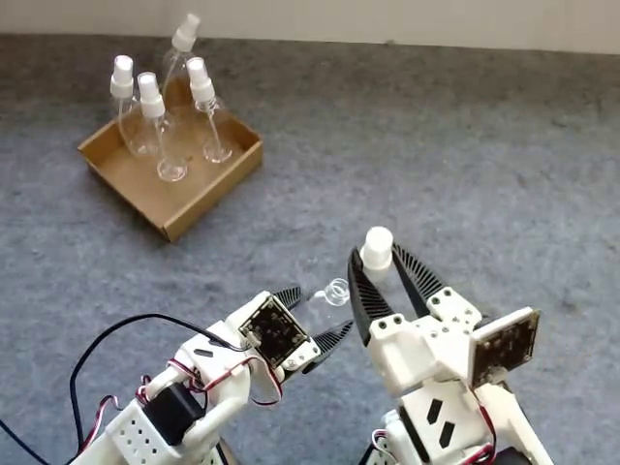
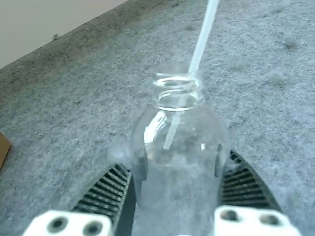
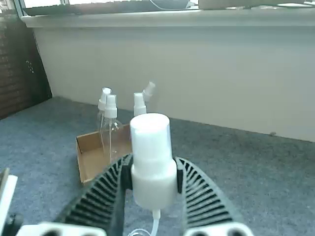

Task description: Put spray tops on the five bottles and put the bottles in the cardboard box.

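Note:
My left gripper (image 1: 315,313) is shut on a clear uncapped bottle (image 2: 178,157), whose open neck (image 1: 336,290) points toward the right arm. My right gripper (image 1: 380,254) is shut on a white spray top (image 3: 152,157) held upright just beside and above that neck. The top's thin dip tube (image 2: 199,44) runs down into the bottle's mouth. Several capped bottles (image 1: 170,107) stand in the cardboard box (image 1: 170,167) at the far left.
Grey carpet covers the whole work surface. A pale wall (image 3: 197,73) rises behind the box. A black cable (image 1: 116,339) loops beside the left arm's base. Open carpet lies between the arms and the box.

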